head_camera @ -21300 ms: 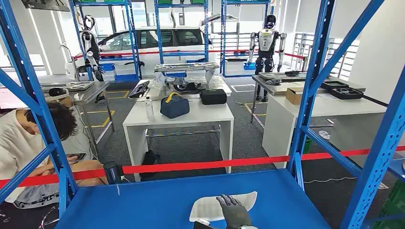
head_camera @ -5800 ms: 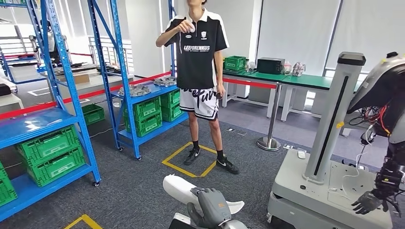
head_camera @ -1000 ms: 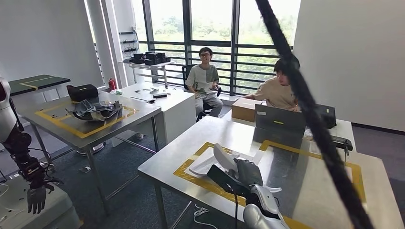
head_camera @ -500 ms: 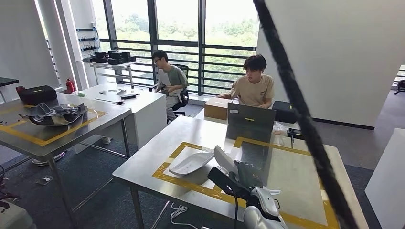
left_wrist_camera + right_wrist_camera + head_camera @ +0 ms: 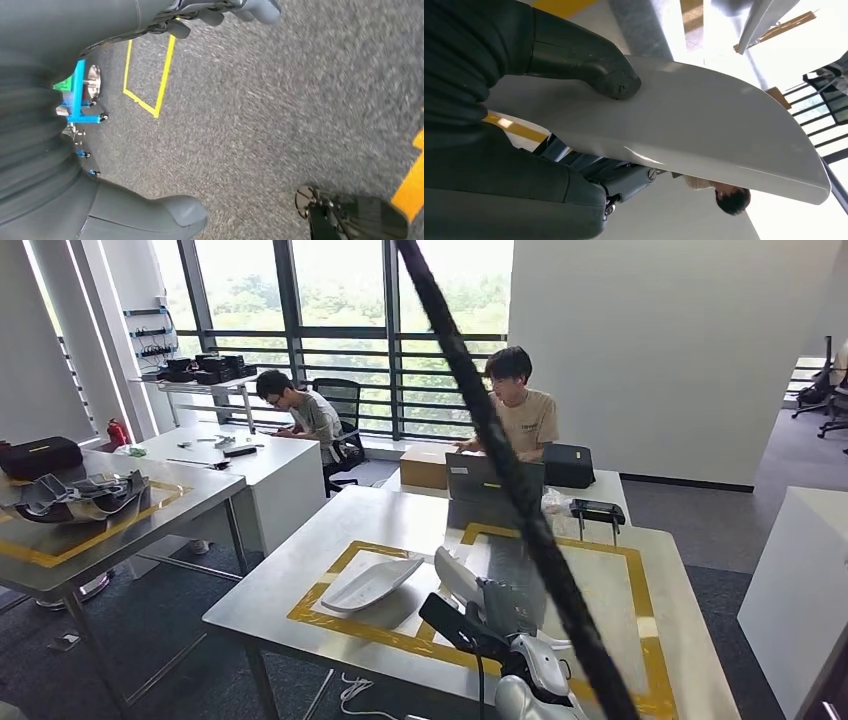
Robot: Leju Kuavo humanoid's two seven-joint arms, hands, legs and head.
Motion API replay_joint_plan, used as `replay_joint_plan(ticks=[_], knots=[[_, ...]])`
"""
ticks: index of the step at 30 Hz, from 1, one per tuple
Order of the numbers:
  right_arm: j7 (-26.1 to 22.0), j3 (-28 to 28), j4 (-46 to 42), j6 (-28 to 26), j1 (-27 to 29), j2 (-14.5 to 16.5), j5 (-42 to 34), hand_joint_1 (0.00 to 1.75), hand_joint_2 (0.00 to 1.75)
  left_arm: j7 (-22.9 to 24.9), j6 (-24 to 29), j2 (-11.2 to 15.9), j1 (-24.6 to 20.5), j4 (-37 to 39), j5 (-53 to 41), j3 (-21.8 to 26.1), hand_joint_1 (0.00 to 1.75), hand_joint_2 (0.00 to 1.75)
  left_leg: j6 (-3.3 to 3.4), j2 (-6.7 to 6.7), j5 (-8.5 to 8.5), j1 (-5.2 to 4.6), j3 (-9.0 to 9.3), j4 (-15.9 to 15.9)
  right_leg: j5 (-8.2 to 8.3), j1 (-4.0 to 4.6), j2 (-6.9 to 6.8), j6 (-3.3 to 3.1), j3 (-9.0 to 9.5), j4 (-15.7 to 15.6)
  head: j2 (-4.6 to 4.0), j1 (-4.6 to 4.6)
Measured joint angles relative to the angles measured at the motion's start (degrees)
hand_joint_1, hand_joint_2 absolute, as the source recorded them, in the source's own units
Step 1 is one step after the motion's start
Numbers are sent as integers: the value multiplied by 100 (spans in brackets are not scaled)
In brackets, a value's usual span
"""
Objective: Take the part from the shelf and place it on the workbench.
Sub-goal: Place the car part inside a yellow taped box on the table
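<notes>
Part (image 5: 455, 578): white curved panel, gripped in right hand (image 5: 505, 606), held above near edge of workbench (image 5: 600, 590), long axis pointing away toward yellow-taped area. Left hand (image 5: 220, 12): hanging over floor, fingers apart, holding nothing.

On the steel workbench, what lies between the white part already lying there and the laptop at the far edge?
Head view: between the white part on the workbench and the laptop lies bare steel tabletop, crossed by one yellow tape line.
</notes>
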Motion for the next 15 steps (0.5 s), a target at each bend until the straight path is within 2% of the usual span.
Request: replay_joint_plan(ticks=[1,3,4,5,6,7,8,9,10,11,12,13,15], knots=[[-4,1,-11,3,-9,1,7,175,175,-5,0,1,3,0,2,0,0,175,13,9,68,25,110,-158,-81,0,20,16,-59,140,0,-1],[-8,2,-13,23,-24,-11,17,175,175,-19,0,5,4,-2,11,1,0,175,-3,14,140,72,198,-297,-377,-40,59,73,-402,798,0,0],[-6,2,-8,39,-9,-19,17,175,175,-23,0,8,7,-3,17,2,0,175,-26,10,136,97,203,-302,-501,-79,68,117,-602,1157,0,1],[-4,2,-2,51,18,-27,17,175,175,-28,-1,9,15,-3,24,2,0,175,-63,2,120,126,202,-289,-535,-128,69,166,-738,1372,0,1],[-4,2,5,62,48,-33,16,175,175,-32,-3,9,27,-2,30,3,0,175,-116,-6,93,163,199,-259,-461,-184,63,225,-770,1376,0,1],[-5,2,11,66,69,-36,15,175,175,-36,-5,9,39,-1,34,3,0,175,-181,-11,56,208,190,-205,-293,-246,47,292,-683,1152,0,1],[-7,2,14,67,78,-37,15,175,175,-38,-9,12,47,-1,37,4,0,175,-263,-13,-7,253,169,-111,-101,-316,6,374,-516,771,0,1],[-9,2,16,67,79,-40,14,175,175,-40,-13,36,52,-7,39,4,0,175,-354,-13,-86,281,115,9,18,-349,-17,433,-357,457,0,1],[-10,3,18,69,82,-32,12,175,175,-42,-18,51,50,-7,41,4,0,175,-433,-15,-169,302,73,130,55,-363,-24,414,-249,263,0,-6],[-9,3,19,69,88,-30,10,175,175,-45,-22,65,45,-8,44,4,0,175,-499,-14,-241,312,46,223,18,-355,-21,354,-207,204,0,-12],[-10,3,21,68,94,-28,9,175,175,-49,-27,75,41,-8,46,4,0,175,-542,-12,-287,316,39,269,-59,-325,13,253,-222,275,0,-22],[-10,3,20,68,93,-23,8,175,175,-51,-31,62,37,-2,49,4,0,175,-571,-7,-317,334,72,278,-106,-314,40,146,-231,321,0,-32],[-13,3,15,62,73,-26,9,175,175,-54,-33,51,32,0,52,4,0,175,-601,-48,-401,361,76,364,-160,-303,74,34,-197,349,0,-49]])
